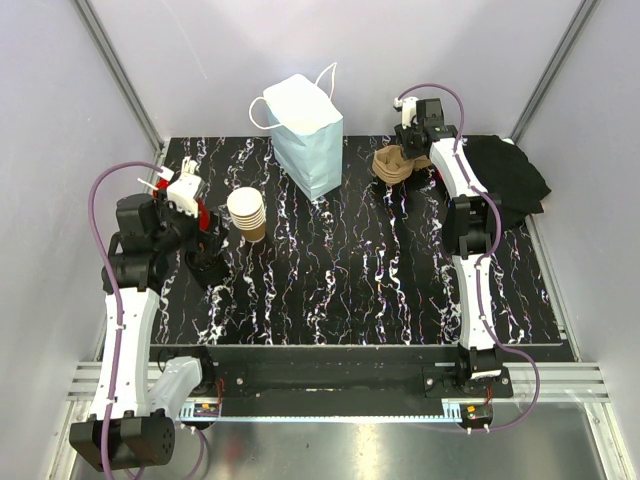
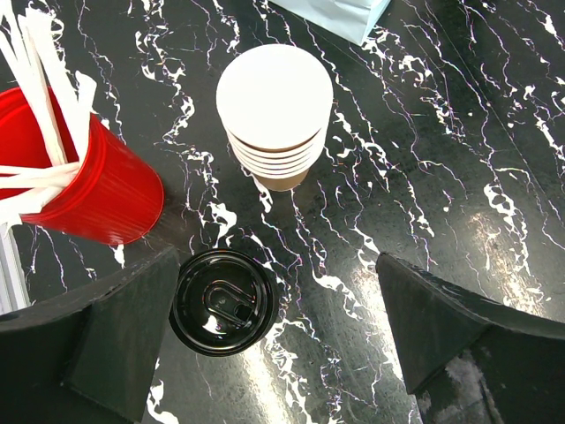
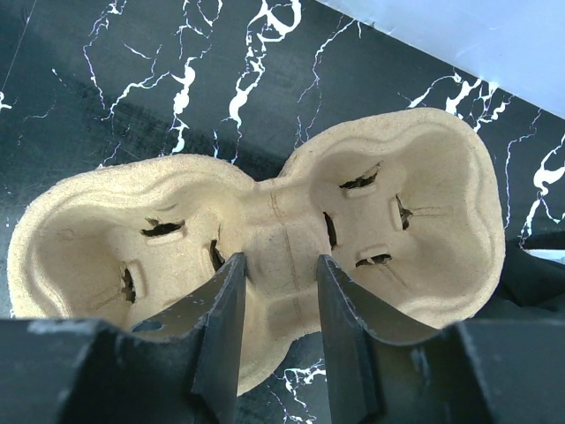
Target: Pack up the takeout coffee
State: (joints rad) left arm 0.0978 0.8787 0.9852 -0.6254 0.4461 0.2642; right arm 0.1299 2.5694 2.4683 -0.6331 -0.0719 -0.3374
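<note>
The brown pulp cup carrier [image 3: 424,194] lies on the black marbled table at the back right [image 1: 393,165]. My right gripper [image 3: 280,261] [image 1: 408,148] reaches down into it, one finger in each well, both pressed against the middle bridge. A stack of round black lids stands on the table at the left. My left gripper [image 2: 275,265] [image 1: 195,245] hovers above it, wide open and empty, its left finger just beside the lids. A stack of nested tan cups [image 2: 274,106] [image 1: 247,213] stands beyond the lids. A single cup for the takeout coffee is out of view.
A pale blue paper bag [image 1: 310,135] [image 3: 459,35] stands upright at the back centre. A red plastic cup [image 2: 97,194] [image 1: 205,215] holding white wrapped sticks [image 2: 44,88] stands left of the cup stack. Black cloth [image 1: 515,175] lies at the back right corner.
</note>
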